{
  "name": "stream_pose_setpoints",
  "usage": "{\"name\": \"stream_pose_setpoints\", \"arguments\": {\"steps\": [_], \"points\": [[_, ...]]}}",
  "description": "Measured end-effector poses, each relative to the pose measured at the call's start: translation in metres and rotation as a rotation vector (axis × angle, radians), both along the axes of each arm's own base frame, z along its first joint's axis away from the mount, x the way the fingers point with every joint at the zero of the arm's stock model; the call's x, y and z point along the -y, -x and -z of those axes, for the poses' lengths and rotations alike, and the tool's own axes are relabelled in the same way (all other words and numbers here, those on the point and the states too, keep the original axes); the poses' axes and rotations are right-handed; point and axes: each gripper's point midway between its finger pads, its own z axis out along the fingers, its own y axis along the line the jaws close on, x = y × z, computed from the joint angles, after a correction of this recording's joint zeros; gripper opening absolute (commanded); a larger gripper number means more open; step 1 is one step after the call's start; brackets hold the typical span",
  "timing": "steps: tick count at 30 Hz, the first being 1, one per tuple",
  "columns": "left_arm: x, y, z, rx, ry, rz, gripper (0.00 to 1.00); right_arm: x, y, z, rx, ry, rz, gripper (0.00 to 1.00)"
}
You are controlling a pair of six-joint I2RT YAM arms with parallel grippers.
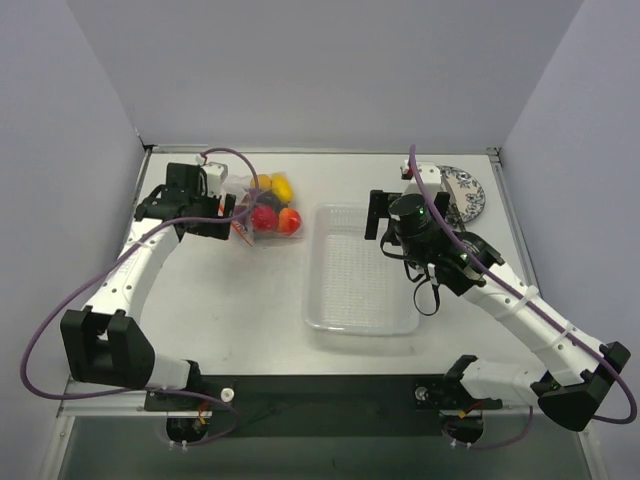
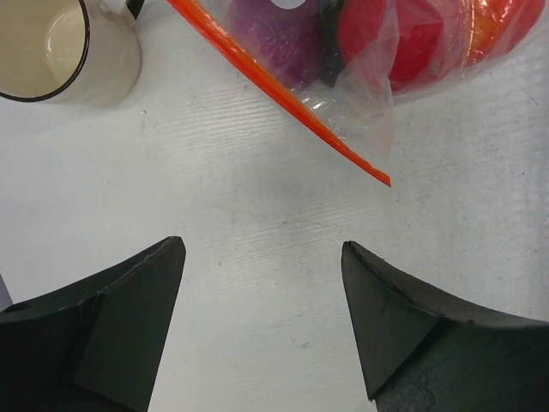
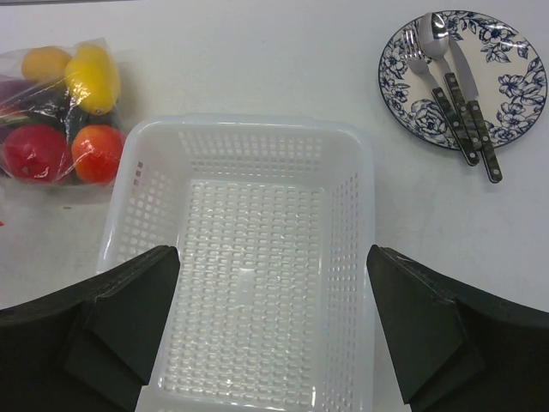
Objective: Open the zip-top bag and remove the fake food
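The clear zip-top bag lies at the back left of the table, its red-orange zip strip running as one flat line. Inside it is fake food: a purple piece, a red piece, an orange-red piece and yellow pieces. My left gripper is open and empty on the bag's left side; in the left wrist view it hovers over bare table just short of the strip's corner. My right gripper is open and empty above the tray's far end, as the right wrist view shows.
A rigid white perforated tray stands mid-table, right of the bag. A cream mug with a dark rim sits close to the bag's left. A blue-patterned plate with a fork, spoon and knife is at the back right.
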Motion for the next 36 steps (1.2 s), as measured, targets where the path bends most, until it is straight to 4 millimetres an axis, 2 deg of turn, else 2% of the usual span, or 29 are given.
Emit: {"name": "stream_pose_setpoints", "arguments": {"steps": [7,12,16,22,31,34,36], "points": [[-0.027,-0.016,0.014,0.012,0.142,-0.127,0.85,0.001,0.001,0.008,-0.015,0.007,0.004,1.00],[-0.047,-0.041,0.020,0.045,0.293,-0.220,0.78,0.001,0.002,0.013,-0.024,0.003,0.010,1.00],[-0.039,-0.059,0.032,0.045,0.352,-0.223,0.76,0.001,0.002,0.014,-0.027,0.001,0.011,1.00],[-0.036,-0.070,0.060,-0.008,0.376,-0.249,0.75,0.002,0.004,0.020,-0.039,0.002,0.016,1.00],[-0.015,-0.092,0.071,-0.001,0.438,-0.247,0.69,-0.001,0.004,0.021,-0.045,-0.011,0.010,1.00],[-0.005,-0.103,0.077,-0.007,0.475,-0.243,0.65,-0.001,0.005,0.021,-0.048,-0.013,0.006,0.99],[0.001,-0.108,0.081,-0.013,0.492,-0.241,0.56,-0.001,0.005,0.022,-0.050,-0.012,0.005,0.99]]}}
